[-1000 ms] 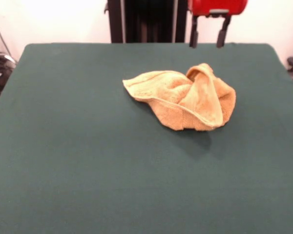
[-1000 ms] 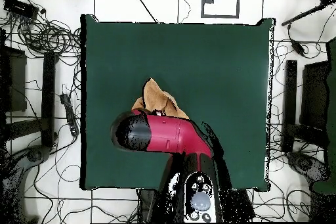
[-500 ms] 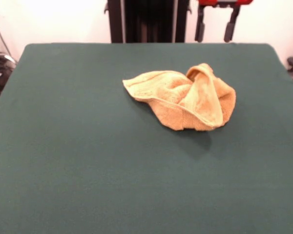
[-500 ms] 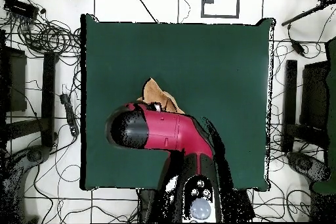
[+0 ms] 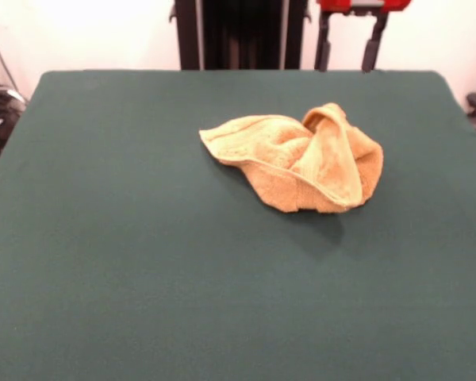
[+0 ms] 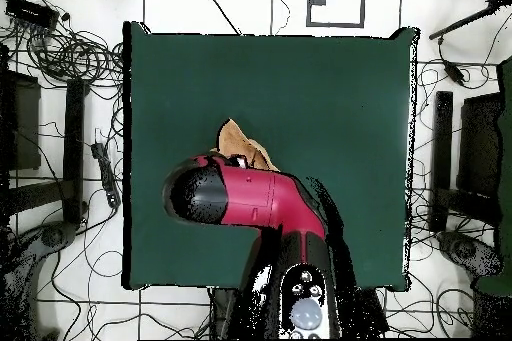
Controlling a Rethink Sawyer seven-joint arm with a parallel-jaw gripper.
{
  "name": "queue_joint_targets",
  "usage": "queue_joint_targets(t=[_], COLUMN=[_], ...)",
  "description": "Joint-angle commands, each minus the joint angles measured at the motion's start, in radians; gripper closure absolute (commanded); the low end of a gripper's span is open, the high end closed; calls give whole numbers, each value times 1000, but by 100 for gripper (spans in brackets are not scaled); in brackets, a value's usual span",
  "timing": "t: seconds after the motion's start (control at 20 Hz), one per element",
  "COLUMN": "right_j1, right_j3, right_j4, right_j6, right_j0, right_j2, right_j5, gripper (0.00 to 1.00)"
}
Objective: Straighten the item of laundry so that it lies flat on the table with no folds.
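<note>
Crumpled towel [image 5: 301,159] on green counter [image 5: 143,262], hand [image 5: 347,54] spread open above; best pinching one hemmed corner, pulling outward.

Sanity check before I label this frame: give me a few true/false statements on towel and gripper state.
1. The towel lies flat with no folds. False: it is bunched, with a fold raised at its right side in the front view.
2. The gripper is holding the towel. False: it is up at the top edge of the front view, open, clear of the cloth.
3. The towel rests wholly on the table. True.
4. In the overhead view the arm covers most of the towel. True: only a tan corner shows.
5. A second cloth lies on the table. False: only one towel is there.
</note>
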Motion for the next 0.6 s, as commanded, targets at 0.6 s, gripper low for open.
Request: queue_joint_targets(t=[0.6], right_j1=[118], right_j3=[121], right_j4=[63], right_j6=[319], right_j0=[57], right_j2=[-9], right_j5=[-241], gripper=[0])
